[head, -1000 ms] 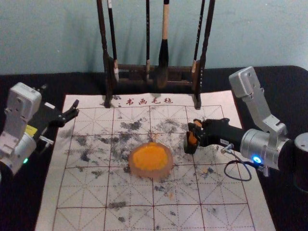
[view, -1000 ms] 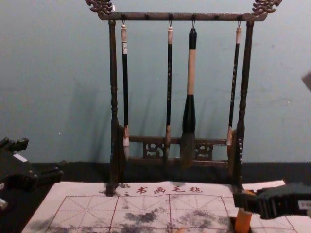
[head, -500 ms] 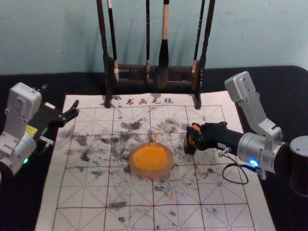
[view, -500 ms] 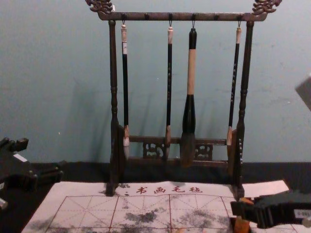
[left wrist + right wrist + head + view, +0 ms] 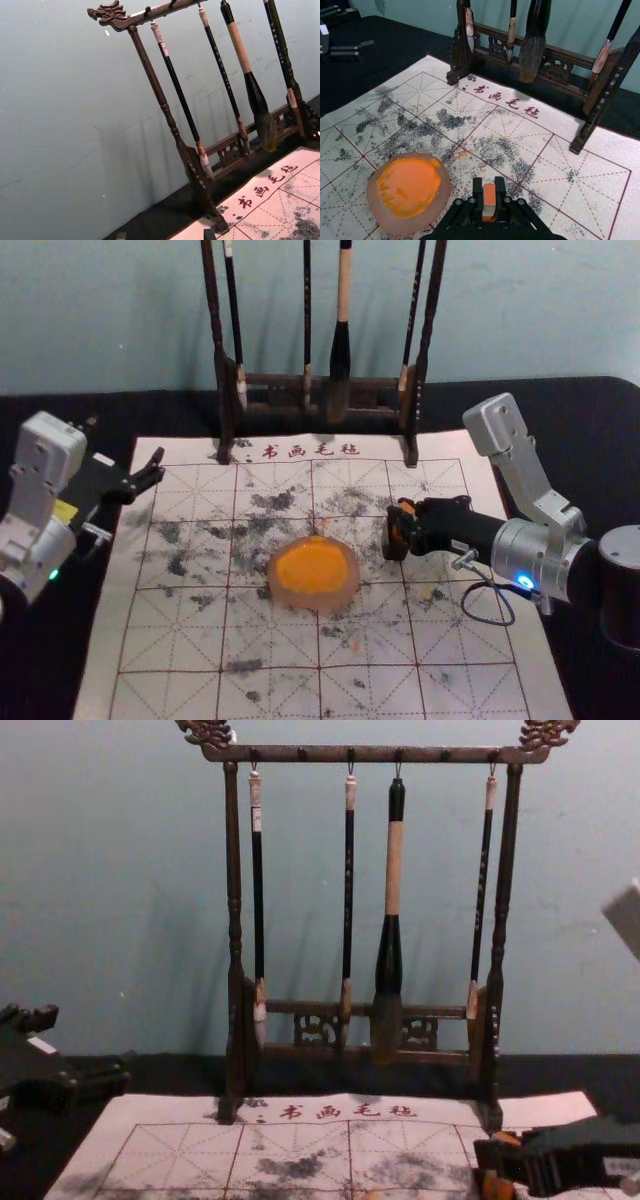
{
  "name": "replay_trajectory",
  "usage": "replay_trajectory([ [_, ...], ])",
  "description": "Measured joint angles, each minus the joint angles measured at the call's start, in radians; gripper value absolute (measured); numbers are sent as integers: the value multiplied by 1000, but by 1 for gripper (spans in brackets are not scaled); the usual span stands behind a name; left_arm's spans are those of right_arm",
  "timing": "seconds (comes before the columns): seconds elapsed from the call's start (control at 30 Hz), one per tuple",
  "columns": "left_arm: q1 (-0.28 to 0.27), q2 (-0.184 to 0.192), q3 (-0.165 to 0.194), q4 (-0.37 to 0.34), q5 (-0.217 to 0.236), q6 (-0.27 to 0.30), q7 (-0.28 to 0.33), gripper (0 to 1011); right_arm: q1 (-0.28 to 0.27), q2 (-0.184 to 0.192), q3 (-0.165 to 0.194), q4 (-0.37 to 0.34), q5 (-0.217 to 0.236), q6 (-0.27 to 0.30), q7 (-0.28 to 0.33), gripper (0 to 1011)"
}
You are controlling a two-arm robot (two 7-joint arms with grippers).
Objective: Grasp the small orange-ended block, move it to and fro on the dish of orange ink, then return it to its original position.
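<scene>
Block [image 5: 489, 194], orange-ended with a pale band, is grasped in the robot's right hand [image 5: 489, 184], pinched between two black fingers. Take the dish [image 5: 313, 602] as the middle of a clock face, with twelve o'clock pointing away from the robot: the block is at two o'clock, near the dish but apart from it, low over a gridded mat [image 5: 180, 695]. Whether its lower end touches the mat is hidden.

The dish is round and pinkish and holds bright orange ink [image 5: 310, 568]. The left hand [image 5: 158, 468] is parked at ten o'clock, past the mat's edge, empty, its fingers spread apart. At twelve o'clock a dark wooden rack [image 5: 235, 920] stands with brushes [image 5: 393, 870] hanging from it. Black cloth covers the desk [image 5: 565, 405].

As for progress, the grasp looks done. The block is beside the dish, not in the ink, so no rubbing is under way. These views cannot settle whether the to-and-fro is finished. If it is to come, what is left is a move toward eight o'clock, strokes on the ink and the trip back; if it is done, probably only the placing and the release remain.
</scene>
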Motion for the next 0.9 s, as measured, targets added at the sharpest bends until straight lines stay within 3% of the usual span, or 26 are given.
replay_trajectory([
  [0.33,0,0,0,0,0,0,0,1001,0,1,0,-1,3,0,0,137],
  [0.9,0,0,0,0,0,0,0,1001,0,1,0,-2,5,0,-1,678],
])
